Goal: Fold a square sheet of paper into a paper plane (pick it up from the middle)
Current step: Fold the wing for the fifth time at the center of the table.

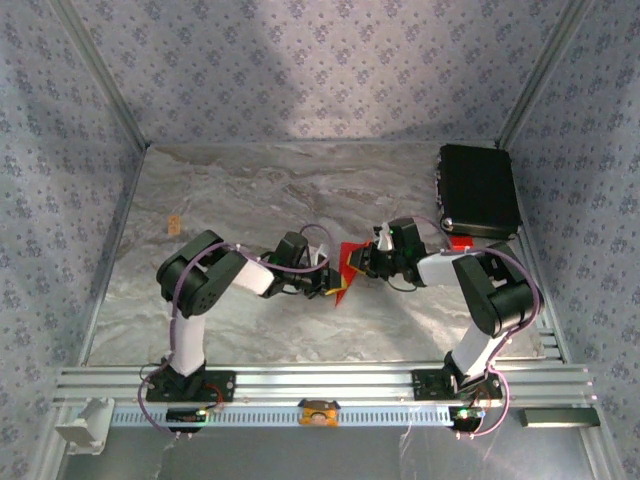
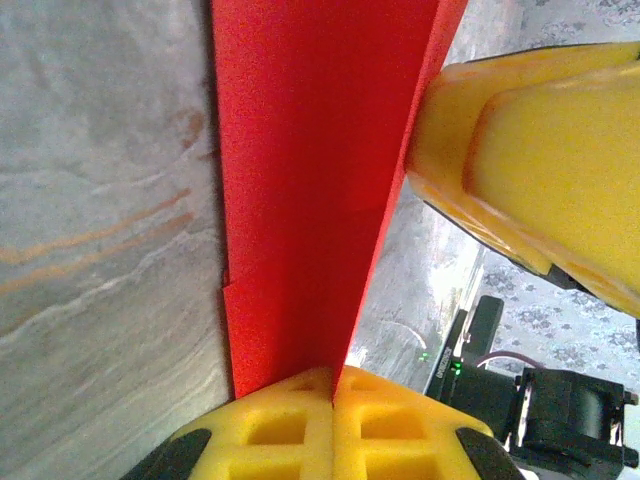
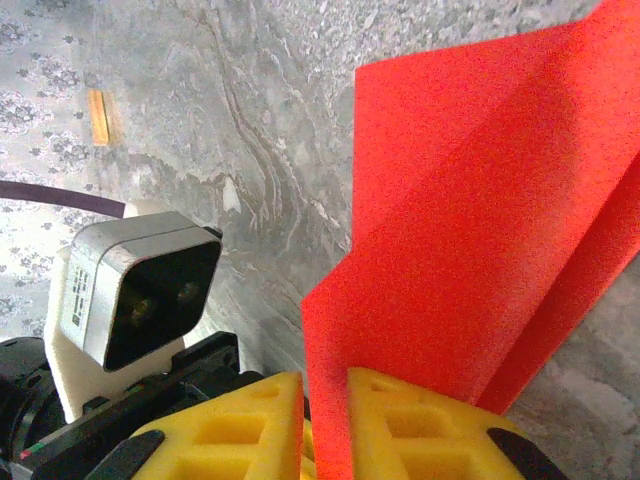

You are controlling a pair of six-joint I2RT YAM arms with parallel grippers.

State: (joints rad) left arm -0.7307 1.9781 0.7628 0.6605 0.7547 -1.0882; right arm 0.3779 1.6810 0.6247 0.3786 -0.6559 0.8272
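Observation:
The square sheet of paper [image 1: 347, 262], bright red and folded into layered flaps, hangs over the middle of the table between my two grippers. My left gripper [image 1: 325, 281] is shut on its lower edge; in the left wrist view the yellow fingertips [image 2: 300, 415] press together with the red sheet [image 2: 310, 180] rising out of their seam. My right gripper [image 1: 366, 262] is part open around the other side. In the right wrist view the paper [image 3: 470, 230] drops into the narrow gap between its yellow fingers [image 3: 420, 420], and the jaws stand apart, not clamped on it. One right finger [image 2: 530, 170] stands beside the sheet.
A black case [image 1: 478, 190] lies at the back right with a small red piece [image 1: 460, 241] in front of it. A small tan block [image 1: 173, 225] sits at the left of the marble table [image 1: 250, 190]. The left arm's wrist camera [image 3: 140, 290] is close to my right fingers.

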